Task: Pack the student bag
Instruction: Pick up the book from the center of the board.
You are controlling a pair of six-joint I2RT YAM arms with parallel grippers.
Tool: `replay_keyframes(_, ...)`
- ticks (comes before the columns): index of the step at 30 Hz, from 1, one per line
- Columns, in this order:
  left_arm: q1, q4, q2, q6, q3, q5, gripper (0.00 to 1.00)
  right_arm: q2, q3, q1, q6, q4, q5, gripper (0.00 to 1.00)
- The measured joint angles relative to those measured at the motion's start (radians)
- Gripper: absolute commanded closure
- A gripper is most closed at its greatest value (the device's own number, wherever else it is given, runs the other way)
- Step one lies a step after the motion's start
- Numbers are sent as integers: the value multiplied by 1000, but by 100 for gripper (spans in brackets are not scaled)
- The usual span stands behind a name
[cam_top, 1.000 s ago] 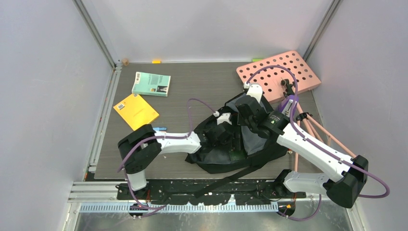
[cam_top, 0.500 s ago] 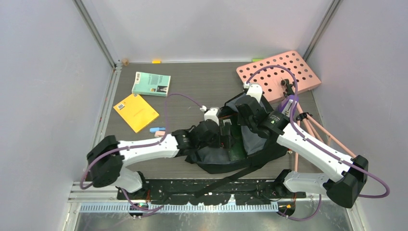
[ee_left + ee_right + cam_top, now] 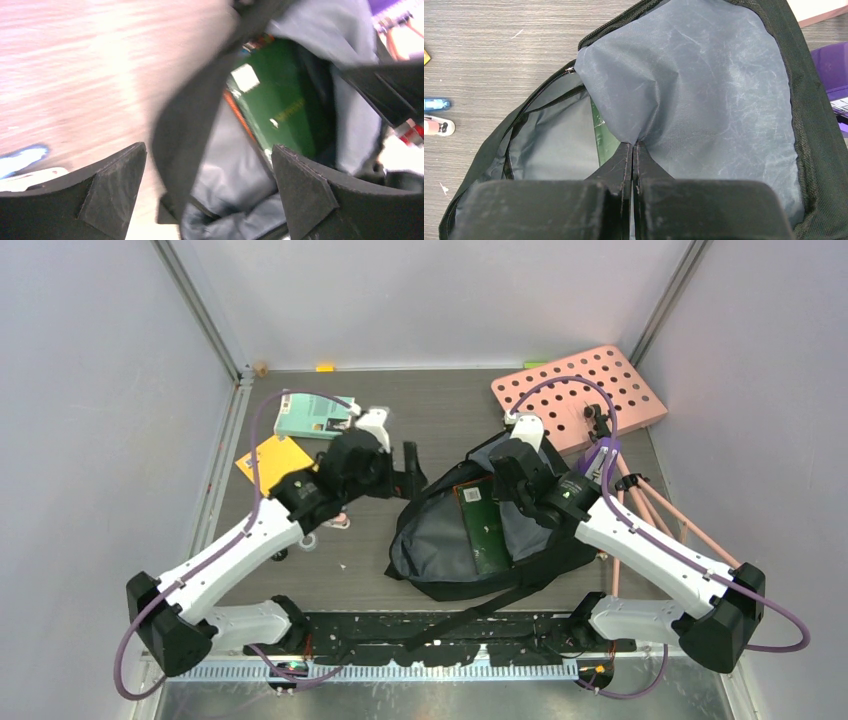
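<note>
The student bag (image 3: 440,558), black with grey lining, lies open at the middle right of the table. Inside it rests a green book (image 3: 482,530), which also shows in the blurred left wrist view as the green book (image 3: 280,100). My right gripper (image 3: 498,488) is shut on the grey lining (image 3: 704,90) at the bag's upper rim and holds the mouth open; in its wrist view the right gripper (image 3: 634,146) pinches a fold of that fabric. My left gripper (image 3: 412,472) hangs open just left of the bag, with nothing held between the left gripper (image 3: 207,185) fingers.
A teal book (image 3: 310,415) and a yellow book (image 3: 272,458) lie at the back left, partly under the left arm. A pink board with holes (image 3: 590,390) leans at the back right, with pink rods (image 3: 660,510) beside it. Small blue (image 3: 436,104) and pink-white (image 3: 436,127) items lie left of the bag.
My left arm has pulled out of the bag and swung up and left, its jaws opening wider. The green book stays inside the bag. The right arm has not moved.
</note>
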Motion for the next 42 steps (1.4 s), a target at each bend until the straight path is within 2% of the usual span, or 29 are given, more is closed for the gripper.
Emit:
replay_keyframes(7,377,-108,5,83,60,86,0,-11,-15,0,-6,17,-9,100)
replay_keyframes(9,491,-72,6,56,35,108,0,-19,-23,0,-8,26,-11,100)
replay_keyframes(13,601,87,6,-43,-70,98,0,-22,-29,0,-18,43,-19,100)
replay_keyframes(16,645,253,29,-140,-179,72,0,-25,-34,0,-24,53,-24,100)
replay_keyframes(19,688,418,122,-248,-246,48,0,-33,-44,0,-28,64,-33,100)
replay_keyframes(25,759,682,357,-388,-276,12,2,-40,-58,0,-29,82,-40,100)
replay_keyframes(30,777,856,510,-482,-276,-18,7,-38,-62,-1,-30,93,-45,100)
replay_keyframes(36,779,1001,654,-536,-271,-74,13,-21,-62,0,-33,101,-48,100)
replay_keyframes(42,779,1038,697,-538,-211,-122,17,-1,-62,0,-32,111,-56,100)
